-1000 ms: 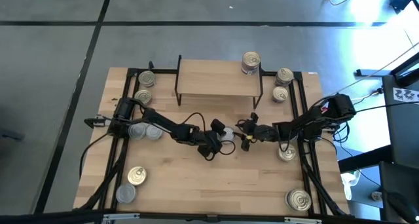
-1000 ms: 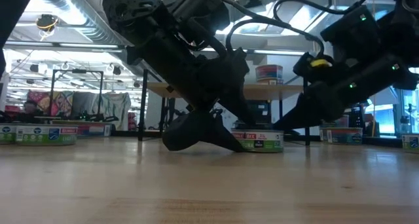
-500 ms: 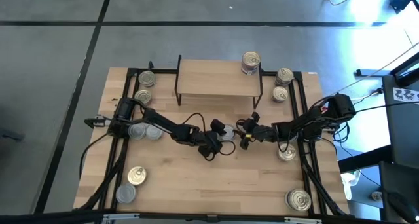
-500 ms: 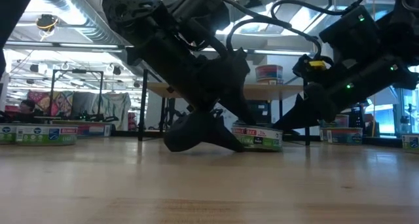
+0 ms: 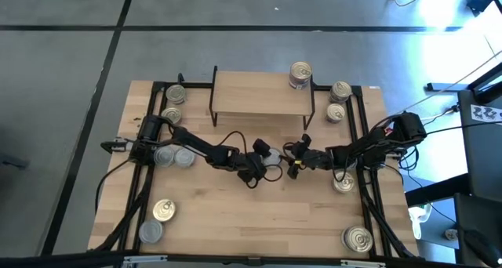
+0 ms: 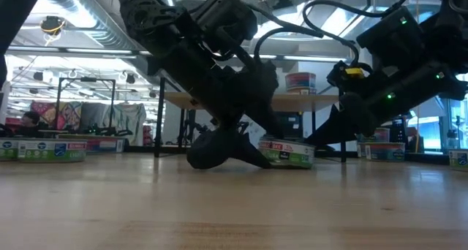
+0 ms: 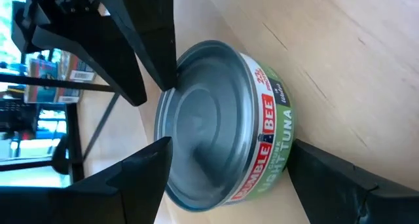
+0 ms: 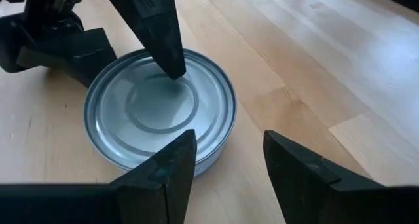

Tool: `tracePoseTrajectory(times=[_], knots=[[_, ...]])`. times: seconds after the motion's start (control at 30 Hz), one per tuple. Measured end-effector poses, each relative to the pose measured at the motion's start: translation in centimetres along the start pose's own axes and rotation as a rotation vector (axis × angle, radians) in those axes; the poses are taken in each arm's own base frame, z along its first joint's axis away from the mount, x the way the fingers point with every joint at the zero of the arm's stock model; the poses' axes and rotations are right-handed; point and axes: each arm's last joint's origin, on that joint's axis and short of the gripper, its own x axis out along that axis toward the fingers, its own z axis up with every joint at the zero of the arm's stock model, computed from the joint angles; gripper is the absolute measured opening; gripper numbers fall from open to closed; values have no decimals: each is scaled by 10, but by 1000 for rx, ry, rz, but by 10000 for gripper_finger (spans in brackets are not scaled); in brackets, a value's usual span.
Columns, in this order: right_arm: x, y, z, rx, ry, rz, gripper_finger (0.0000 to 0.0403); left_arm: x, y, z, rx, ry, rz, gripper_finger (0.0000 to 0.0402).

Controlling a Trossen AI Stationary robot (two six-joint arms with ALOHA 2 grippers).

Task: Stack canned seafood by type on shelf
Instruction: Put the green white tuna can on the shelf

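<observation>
A tuna can [image 5: 271, 160] with a plain silver lid sits mid-table, in front of the light-wood shelf [image 5: 261, 95]. My left gripper [image 5: 264, 164] is part open at this can [image 7: 222, 126]. My right gripper [image 5: 294, 161] is at the can's right side. In the right wrist view its fingers [image 8: 226, 162] reach the can's near edge [image 8: 160, 106]; I cannot tell whether they touch. A short stack of gold-lidded cans [image 5: 300, 74] stands on the shelf's right end. My left gripper comes at the can slanting down from the table's left. One fingertip [image 8: 171, 65] rests on the lid's recessed middle. The other finger [image 8: 69, 52] lies against the can's wall low on the left-arm side [image 7: 288, 152]. In the low view the can [image 6: 287, 153] sits slightly tilted on the table.
Gold-lidded cans lie at the far left [image 5: 173, 95], the far right [image 5: 339, 91], by the right arm [image 5: 343, 183], the near left [image 5: 164, 211] and the near right [image 5: 357, 238]. Silver-lidded cans [image 5: 172, 156] lie under the left arm. Black frame rails run along both table sides.
My left gripper has rolled slightly while staying part open. In the low view the can has come up a little and now sits slightly tilted. My right gripper has kept still.
</observation>
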Motion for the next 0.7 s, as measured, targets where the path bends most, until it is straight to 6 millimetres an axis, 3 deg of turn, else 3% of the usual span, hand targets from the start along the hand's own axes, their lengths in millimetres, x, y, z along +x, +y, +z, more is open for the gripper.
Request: tracePoseTrajectory(times=[0.33,0.7], knots=[[0,0,-1,-1,4,6,182,7,-3,1,-15,-19,30,281],[0,0,2,8,-19,8,182,3,-5,6,-36,-15,59,142]])
